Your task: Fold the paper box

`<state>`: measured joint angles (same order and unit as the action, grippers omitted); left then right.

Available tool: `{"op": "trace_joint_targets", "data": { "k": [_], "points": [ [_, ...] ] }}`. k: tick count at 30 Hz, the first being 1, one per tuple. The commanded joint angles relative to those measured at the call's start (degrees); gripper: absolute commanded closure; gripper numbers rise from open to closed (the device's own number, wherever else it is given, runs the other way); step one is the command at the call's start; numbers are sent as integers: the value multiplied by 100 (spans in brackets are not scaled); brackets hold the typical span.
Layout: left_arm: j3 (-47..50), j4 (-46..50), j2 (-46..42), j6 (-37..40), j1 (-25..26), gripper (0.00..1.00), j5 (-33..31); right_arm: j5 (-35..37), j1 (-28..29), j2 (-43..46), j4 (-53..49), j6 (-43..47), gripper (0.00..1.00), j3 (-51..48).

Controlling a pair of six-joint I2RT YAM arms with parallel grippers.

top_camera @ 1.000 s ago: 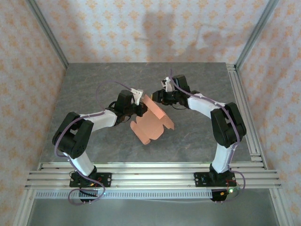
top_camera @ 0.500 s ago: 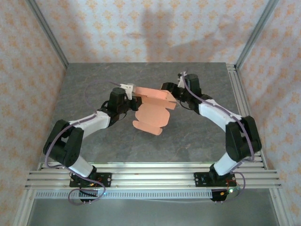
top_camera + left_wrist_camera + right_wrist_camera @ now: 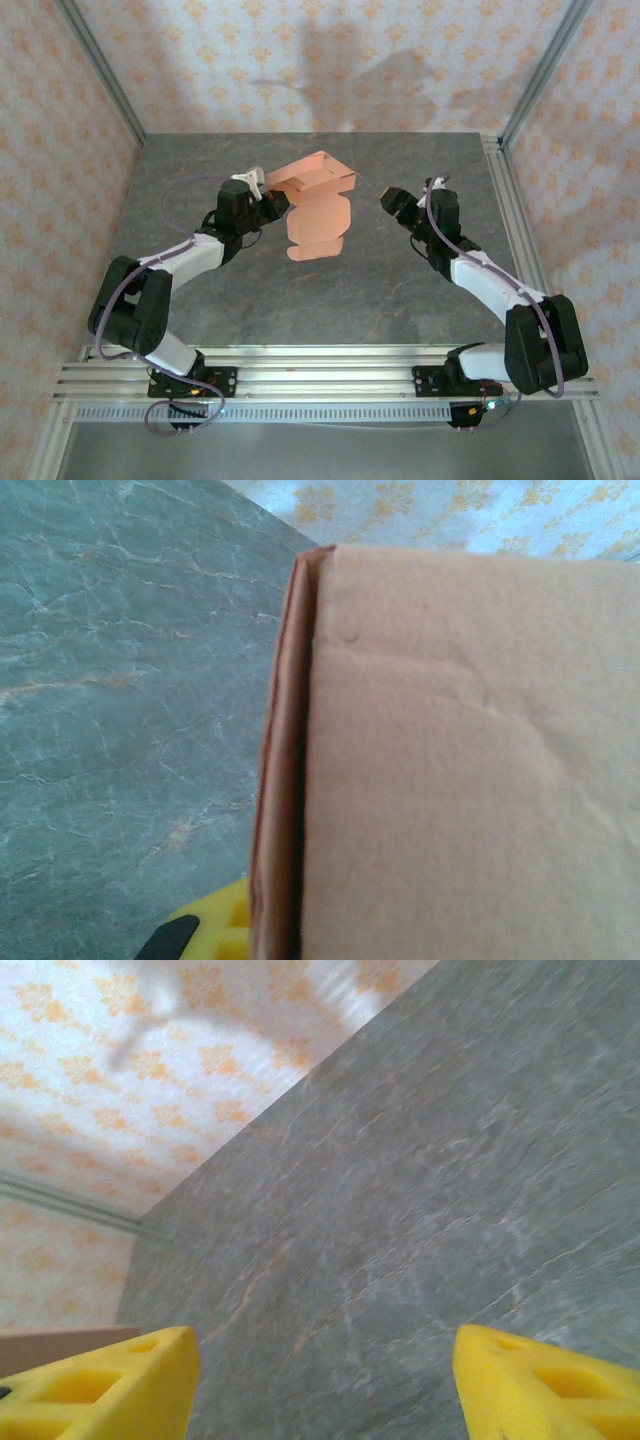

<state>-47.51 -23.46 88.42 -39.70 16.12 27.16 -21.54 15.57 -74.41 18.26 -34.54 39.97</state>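
The paper box (image 3: pixel 316 205) is held over the table (image 3: pixel 350 300) by the clamped left gripper (image 3: pixel 266 196); the right gripper (image 3: pixel 389 201) is spread wide, empty. Thin card (light, easily creased) is probably best gripped near fold lines

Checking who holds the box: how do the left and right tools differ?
The left tool is shut on the paper box; the right tool is open and empty. The left tool touches the box; the right tool stands apart from it. Both have yellow fingers.
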Motion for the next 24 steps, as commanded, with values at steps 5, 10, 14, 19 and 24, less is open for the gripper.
{"op": "trace_joint_targets", "data": {
  "k": [5, 10, 14, 19, 24],
  "points": [
    [-40, -466, 44, -253, 14, 100, 373, -1179, 420, -178, 1239, -217, 33, 226],
    [-57, -411, 26, -213, 15, 100, 375, -1523, 573, -535, 1672, -510, 33, 519],
    [-63, -405, 17, -187, 23, 100, 389, -1646, 694, -683, 1727, -453, 33, 733],
    [-74, -400, 59, -108, 23, 100, 428, -1722, 789, -835, 1864, -580, 35, 858],
    [-92, -447, 140, -117, 18, 100, 484, -1700, 871, -999, 1383, -495, 40, 1091]
  ]
}}
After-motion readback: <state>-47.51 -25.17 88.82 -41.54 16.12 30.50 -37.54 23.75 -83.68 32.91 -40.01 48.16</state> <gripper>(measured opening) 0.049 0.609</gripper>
